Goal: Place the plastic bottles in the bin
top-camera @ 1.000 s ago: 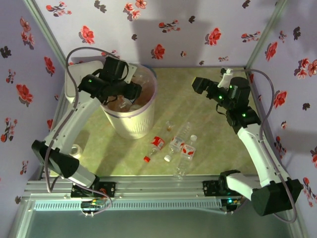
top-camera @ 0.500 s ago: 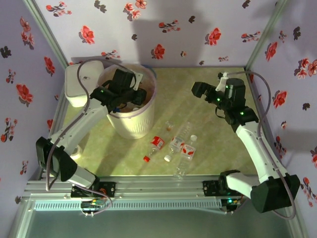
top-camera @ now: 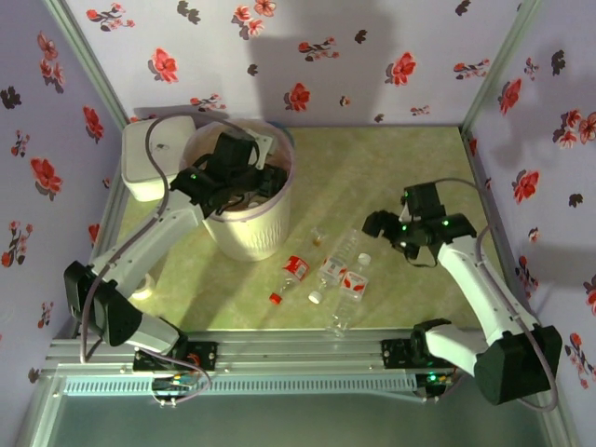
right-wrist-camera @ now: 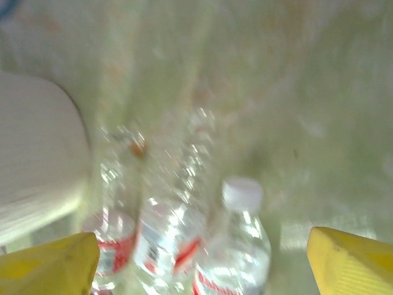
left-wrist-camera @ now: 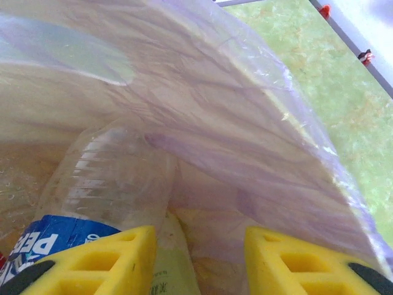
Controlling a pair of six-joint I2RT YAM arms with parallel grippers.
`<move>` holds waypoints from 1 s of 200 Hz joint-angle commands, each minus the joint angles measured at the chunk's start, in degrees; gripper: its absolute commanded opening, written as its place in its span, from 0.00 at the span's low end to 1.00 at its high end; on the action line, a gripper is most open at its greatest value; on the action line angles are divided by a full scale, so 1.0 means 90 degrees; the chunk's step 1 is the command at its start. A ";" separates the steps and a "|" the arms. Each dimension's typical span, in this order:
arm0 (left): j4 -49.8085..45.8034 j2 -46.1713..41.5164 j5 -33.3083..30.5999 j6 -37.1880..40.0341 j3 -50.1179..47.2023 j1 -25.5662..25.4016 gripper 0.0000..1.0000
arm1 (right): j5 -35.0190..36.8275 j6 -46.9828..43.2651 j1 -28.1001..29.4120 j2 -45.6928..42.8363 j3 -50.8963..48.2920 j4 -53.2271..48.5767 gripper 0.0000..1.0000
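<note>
Jaws left: spread inside the bin [top-camera: 244,237], nothing pinched. A blue-label bottle [left-wrist-camera: 104,178] lies loose on the pink liner [left-wrist-camera: 245,141] just beside one finger, so that drop looks done. Jaws right: spread wide, empty. Change over the last second: right arm [top-camera: 470,275] swung from the back-right corner down over the bottles [top-camera: 340,279] left on the worktop [top-camera: 391,168], near the bin's foot. Its wrist view is blurred, with a white-capped one [right-wrist-camera: 236,246] below the gap. Next pick is probably imminent. Mottled green surface, white box [top-camera: 149,158] left of the bin, floral walls [top-camera: 298,56].
</note>
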 commanded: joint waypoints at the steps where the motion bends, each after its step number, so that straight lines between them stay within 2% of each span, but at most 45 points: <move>1: -0.0529 -0.0171 -0.0142 0.0234 0.0360 -0.0010 0.46 | -0.0095 0.0574 0.0345 -0.0184 -0.0305 -0.0656 0.85; 15: -0.0581 -0.0208 -0.0163 0.0315 0.0483 -0.0010 0.51 | -0.0122 0.0686 0.0570 -0.0194 -0.0512 -0.0767 0.84; 27: -0.0594 -0.0246 -0.0197 0.0360 0.0560 -0.0010 0.59 | -0.0206 0.0780 0.0675 -0.0198 -0.0717 -0.0755 0.83; 40: -0.0594 -0.0304 -0.0212 0.0386 0.0630 -0.0010 0.67 | -0.0413 0.0926 0.0723 -0.0165 -0.0930 -0.0518 0.82; 65: -0.0584 -0.0460 -0.0212 0.0427 0.0693 -0.0027 0.76 | -0.0869 0.1187 0.0830 0.0031 -0.1176 0.0114 0.82; 123: -0.0311 -0.0839 -0.0212 0.0580 0.0445 -0.0040 0.77 | -0.0954 0.0946 0.0930 0.0898 -0.1240 0.0333 0.89; 200: -0.0228 -0.0938 -0.0395 0.0649 0.0237 -0.0020 0.79 | -0.0505 0.0614 0.0858 0.1440 -0.1207 0.0462 0.83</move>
